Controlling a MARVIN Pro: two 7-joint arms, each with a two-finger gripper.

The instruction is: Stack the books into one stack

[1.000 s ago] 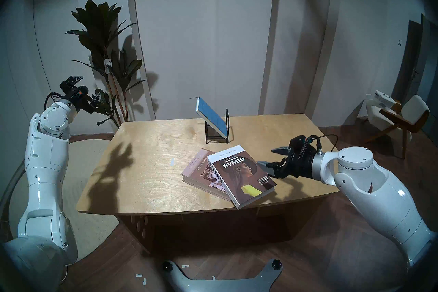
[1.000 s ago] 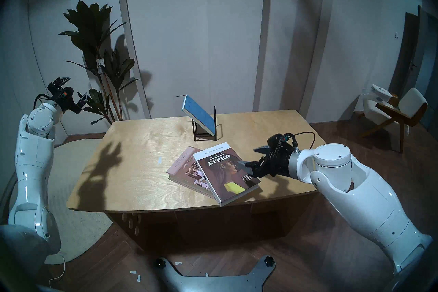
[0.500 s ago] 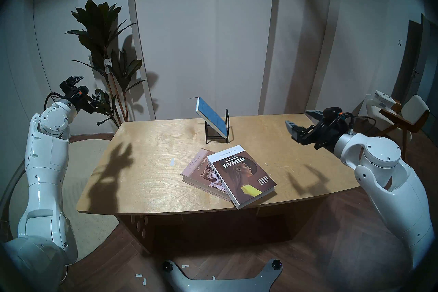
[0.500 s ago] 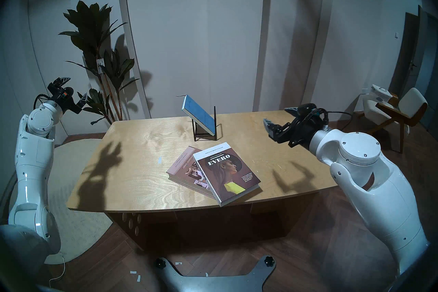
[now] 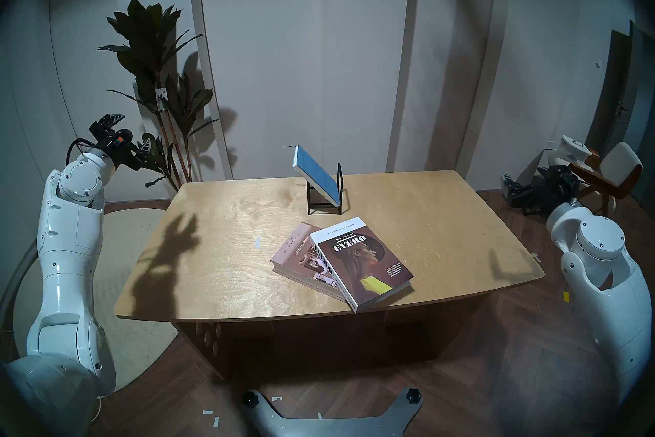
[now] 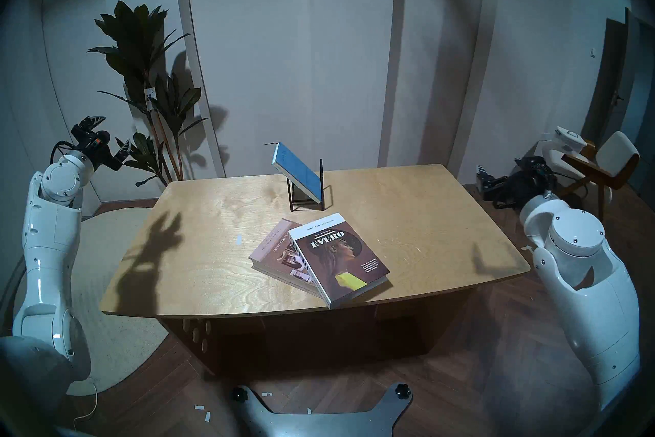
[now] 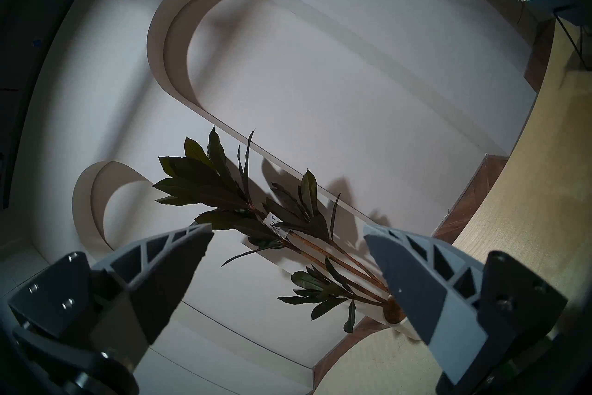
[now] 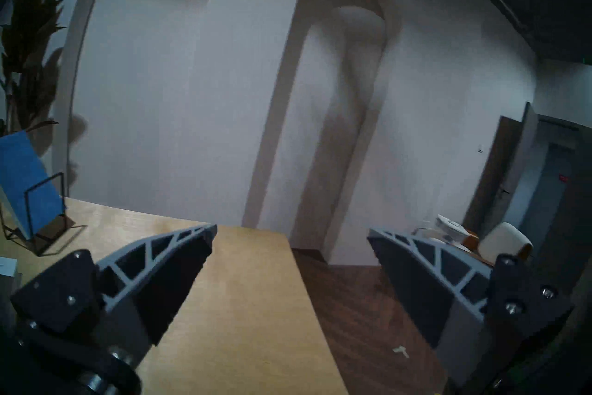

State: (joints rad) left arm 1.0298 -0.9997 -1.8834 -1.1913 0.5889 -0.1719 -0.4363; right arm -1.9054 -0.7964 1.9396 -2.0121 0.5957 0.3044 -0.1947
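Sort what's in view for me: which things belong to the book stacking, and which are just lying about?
Job:
- mauve-brown book, lying on the table
- EVERO book, askew on top of it
- blue book, leaning in the wire rack

Just there:
- potted plant
- chair
- tape scraps on the floor

Left gripper (image 5: 129, 133) raised at nine o'clock, fingers spread wide, empty; right gripper (image 5: 510, 182) out at three o'clock, pointing level, fingers likewise apart and empty
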